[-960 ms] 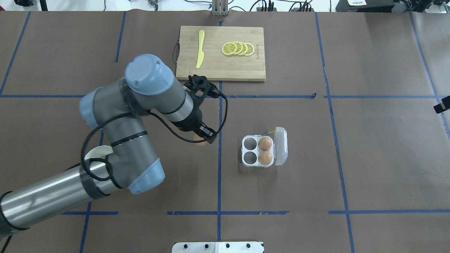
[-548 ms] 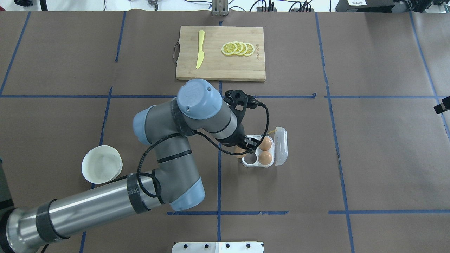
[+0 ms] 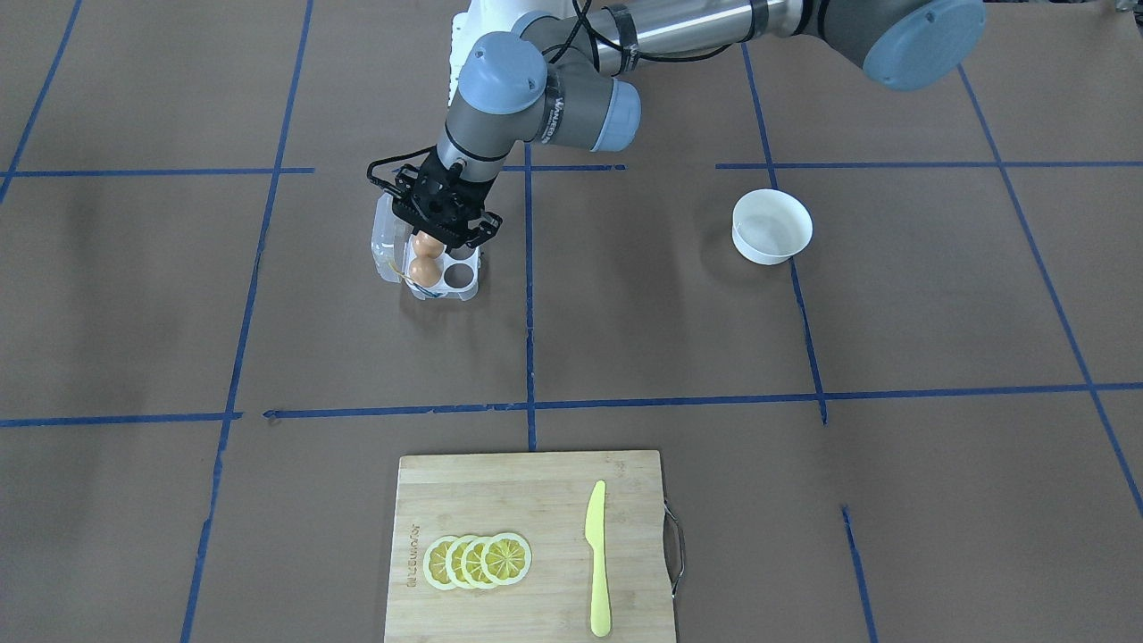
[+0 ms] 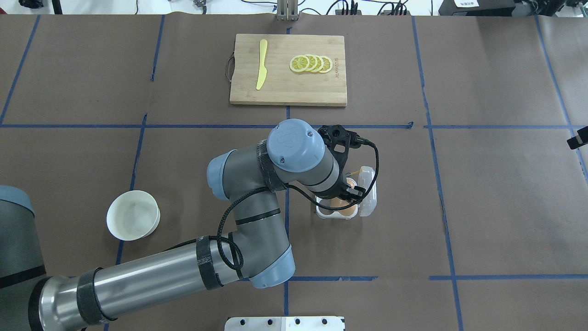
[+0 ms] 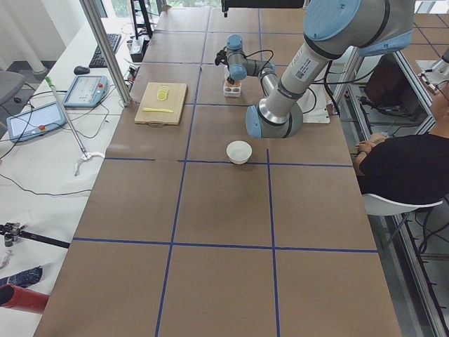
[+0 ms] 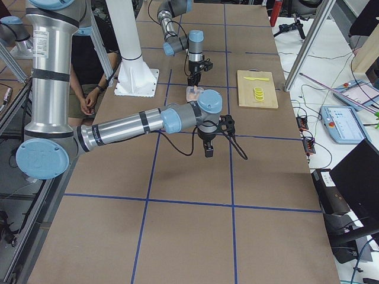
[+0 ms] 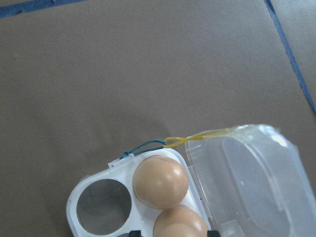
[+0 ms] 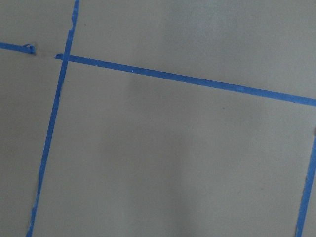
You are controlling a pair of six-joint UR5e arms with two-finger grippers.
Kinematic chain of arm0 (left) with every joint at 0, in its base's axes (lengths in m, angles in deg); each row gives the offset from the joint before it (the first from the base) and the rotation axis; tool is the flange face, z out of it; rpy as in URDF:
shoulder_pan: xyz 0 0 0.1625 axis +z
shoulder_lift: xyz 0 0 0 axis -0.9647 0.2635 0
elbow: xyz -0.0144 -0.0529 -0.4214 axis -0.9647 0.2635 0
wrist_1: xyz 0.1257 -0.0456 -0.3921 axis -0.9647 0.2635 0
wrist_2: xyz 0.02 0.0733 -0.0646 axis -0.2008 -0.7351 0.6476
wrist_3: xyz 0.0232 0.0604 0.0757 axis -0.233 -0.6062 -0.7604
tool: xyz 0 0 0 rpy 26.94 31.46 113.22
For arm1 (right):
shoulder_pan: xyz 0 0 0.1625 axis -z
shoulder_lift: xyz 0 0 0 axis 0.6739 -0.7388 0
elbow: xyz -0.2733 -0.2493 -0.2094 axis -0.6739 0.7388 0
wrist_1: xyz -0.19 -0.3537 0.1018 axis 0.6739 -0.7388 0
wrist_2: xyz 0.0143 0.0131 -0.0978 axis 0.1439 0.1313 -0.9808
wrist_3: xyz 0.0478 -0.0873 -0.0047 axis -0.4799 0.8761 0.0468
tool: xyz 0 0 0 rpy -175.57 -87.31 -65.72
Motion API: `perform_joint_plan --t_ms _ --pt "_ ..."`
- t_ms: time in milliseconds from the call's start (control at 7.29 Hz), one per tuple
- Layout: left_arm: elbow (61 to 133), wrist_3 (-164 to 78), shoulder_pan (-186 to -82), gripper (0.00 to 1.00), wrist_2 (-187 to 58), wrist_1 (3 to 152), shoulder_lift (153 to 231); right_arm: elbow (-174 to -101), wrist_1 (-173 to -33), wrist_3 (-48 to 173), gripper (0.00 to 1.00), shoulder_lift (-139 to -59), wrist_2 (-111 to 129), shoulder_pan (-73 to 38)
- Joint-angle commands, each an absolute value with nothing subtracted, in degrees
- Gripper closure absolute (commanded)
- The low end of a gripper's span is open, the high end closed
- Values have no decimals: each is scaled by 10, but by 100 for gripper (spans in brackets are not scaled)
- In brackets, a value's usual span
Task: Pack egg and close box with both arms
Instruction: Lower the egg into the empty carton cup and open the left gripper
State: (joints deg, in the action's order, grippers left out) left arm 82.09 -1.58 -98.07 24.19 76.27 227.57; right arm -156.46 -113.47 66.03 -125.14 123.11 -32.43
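Egg [image 4: 335,203] in left pincer [image 4: 345,196] now hangs above the box [image 4: 367,195], formerly beside it.

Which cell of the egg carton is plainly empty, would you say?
The far-left cell, beside the rubber band; both lid-side cells hold eggs, the fourth is hidden.
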Motion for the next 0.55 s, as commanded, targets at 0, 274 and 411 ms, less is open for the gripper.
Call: perform_joint_plan --t_ms 0,274,411 --pt "821 -19 -980 100 241 764 2273 -1566 -1135 660 0 -1251 1231 -324" --pt "823 -20 -981 100 241 764 2266 -1566 -1135 660 0 -1251 1231 -324" --pt "823 -21 -981 100 241 764 2266 -1566 -1135 660 0 -1251 1232 -324"
